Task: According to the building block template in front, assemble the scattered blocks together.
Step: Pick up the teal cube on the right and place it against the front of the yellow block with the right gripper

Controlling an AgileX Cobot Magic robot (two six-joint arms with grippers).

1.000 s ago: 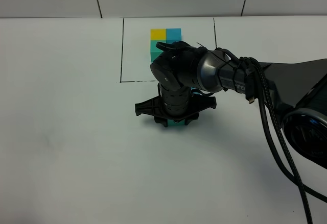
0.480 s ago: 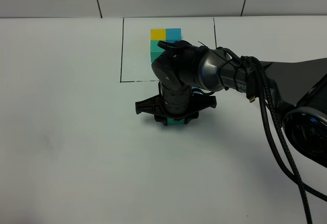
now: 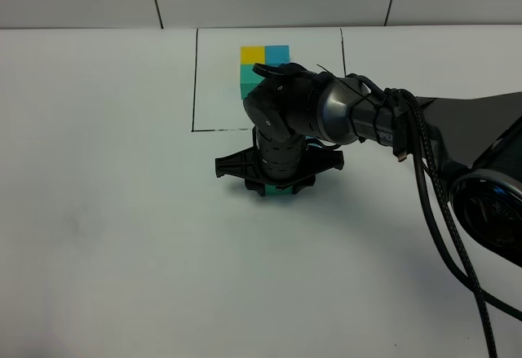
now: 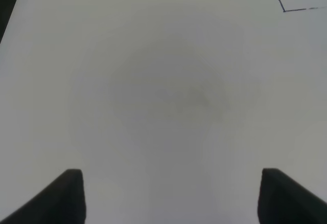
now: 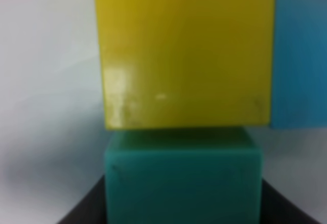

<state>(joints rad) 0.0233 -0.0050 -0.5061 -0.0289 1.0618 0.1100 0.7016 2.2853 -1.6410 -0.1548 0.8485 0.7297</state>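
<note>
The building block template is a yellow, blue and teal cluster inside a black-line rectangle at the back. My right gripper points down just in front of that rectangle, shut on the teal-green block. In the right wrist view the teal-green block sits between the dark fingers and touches the yellow block. The sky-blue block lies against the yellow one's side. My arm hides both from the high camera. My left gripper is open over bare table.
The white table stretches wide to the left and front. The right arm and its black cables cross the right side. A corner of the black frame line shows in the left wrist view.
My right gripper has shifted slightly towards the frame with the teal-green block. The left gripper has not moved.
</note>
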